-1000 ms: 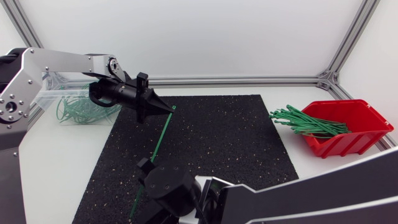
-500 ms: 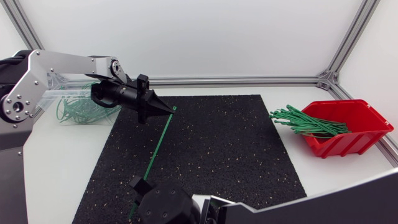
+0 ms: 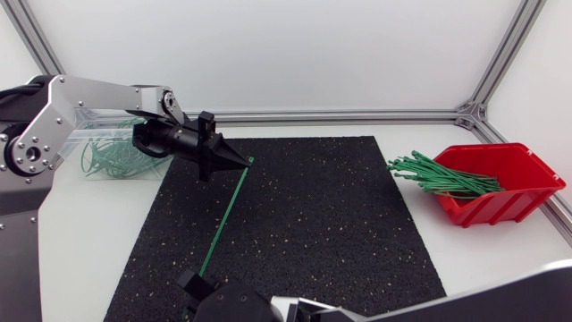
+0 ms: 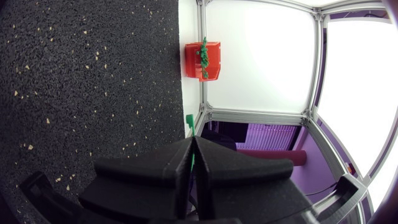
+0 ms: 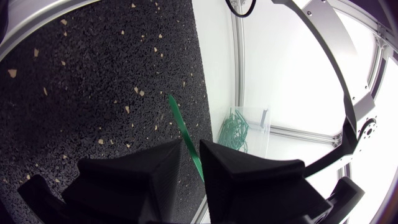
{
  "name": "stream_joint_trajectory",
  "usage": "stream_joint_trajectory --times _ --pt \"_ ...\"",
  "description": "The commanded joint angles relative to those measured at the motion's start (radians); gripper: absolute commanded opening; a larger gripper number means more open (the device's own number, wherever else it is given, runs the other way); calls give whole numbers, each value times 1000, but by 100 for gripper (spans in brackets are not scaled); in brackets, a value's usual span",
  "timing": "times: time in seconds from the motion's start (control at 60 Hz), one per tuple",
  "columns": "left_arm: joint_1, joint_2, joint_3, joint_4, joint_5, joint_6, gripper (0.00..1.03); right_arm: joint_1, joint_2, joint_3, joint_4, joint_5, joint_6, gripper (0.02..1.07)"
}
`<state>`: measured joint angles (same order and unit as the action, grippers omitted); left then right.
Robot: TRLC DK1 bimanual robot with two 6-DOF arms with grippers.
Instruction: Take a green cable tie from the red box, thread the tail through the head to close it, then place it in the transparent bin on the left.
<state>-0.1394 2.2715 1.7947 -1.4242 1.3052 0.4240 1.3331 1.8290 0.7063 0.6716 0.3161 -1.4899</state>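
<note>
Right arm: over the last second it has drawn back toward the near edge of the worktop (image 3: 89, 237), so only the tip of the right tool (image 3: 195, 283) shows in the head view.

Left arm: its upper link has swung a little. The left tool (image 3: 241, 162) has barely moved and is clenched on the green cable tie (image 3: 223, 215) just behind its head (in the left wrist view the seam is shut on the strip).

Tie: it runs straight over the black mat (image 3: 340, 224) between the two tools, unlooped. It passes through the right tool, and we cannot tell whether that tool is clamped or loose.

Judgement: the right tool seems to be working toward the tail, ready to bend it to the head. Threading has not begun, and the transparent bin (image 3: 63, 148) comes later.

Versus one second ago: some tie showed beyond the right tool; now only a short piece does.
</note>
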Motion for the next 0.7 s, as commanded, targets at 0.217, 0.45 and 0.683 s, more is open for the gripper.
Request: stream_joint_trajectory --times 0.217,0.45,0.683 --pt "1 26 23 -33 16 35 3 12 12 -14 26 14 -21 26" --pt "-2 28 20 -41 16 48 3 15 -2 -13 34 20 -24 24" --pt "-5 26 15 -42 16 56 3 20 -20 -7 39 23 -26 24"
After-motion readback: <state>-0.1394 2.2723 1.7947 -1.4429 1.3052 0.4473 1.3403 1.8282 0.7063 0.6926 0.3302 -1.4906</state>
